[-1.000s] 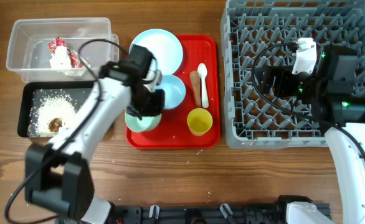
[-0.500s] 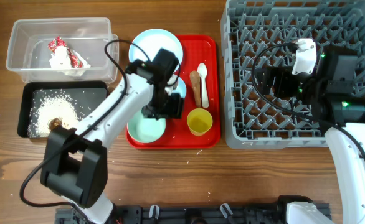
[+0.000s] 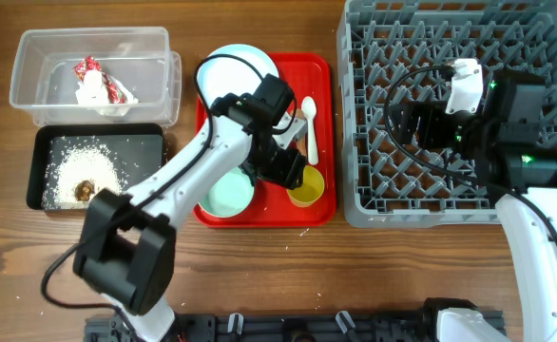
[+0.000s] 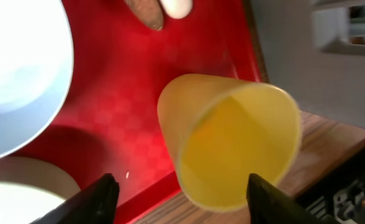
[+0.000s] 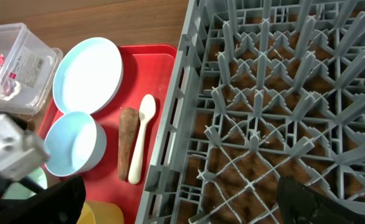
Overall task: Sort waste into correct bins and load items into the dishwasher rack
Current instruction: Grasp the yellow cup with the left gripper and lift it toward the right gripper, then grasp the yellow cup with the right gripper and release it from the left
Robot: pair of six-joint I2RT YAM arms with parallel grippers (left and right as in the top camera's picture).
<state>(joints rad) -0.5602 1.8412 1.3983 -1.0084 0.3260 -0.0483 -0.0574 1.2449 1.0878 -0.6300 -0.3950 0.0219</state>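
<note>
Basically, left gripper [image 4: 182, 202] sat just over the cup [image 4: 232, 143], jaws wide and empty, one finger over the cup's opening, the other outside the cup. Cup stood upright in the tray [image 4: 126, 106] corner nearest the rack [image 3: 421, 211]; right gripper [image 3: 407, 123], also wide, hung well apart over the rack.

The yellow cup [image 4: 232, 143] stands upright on red tray [image 4: 126, 93], sausage piece [image 5: 127, 149] beside spoon [image 5: 141, 140].

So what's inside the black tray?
White rice-like crumbs and a small brown lump lie in the black tray. Anything beneath the crumb pile is covered, so it cannot be seen.
</note>
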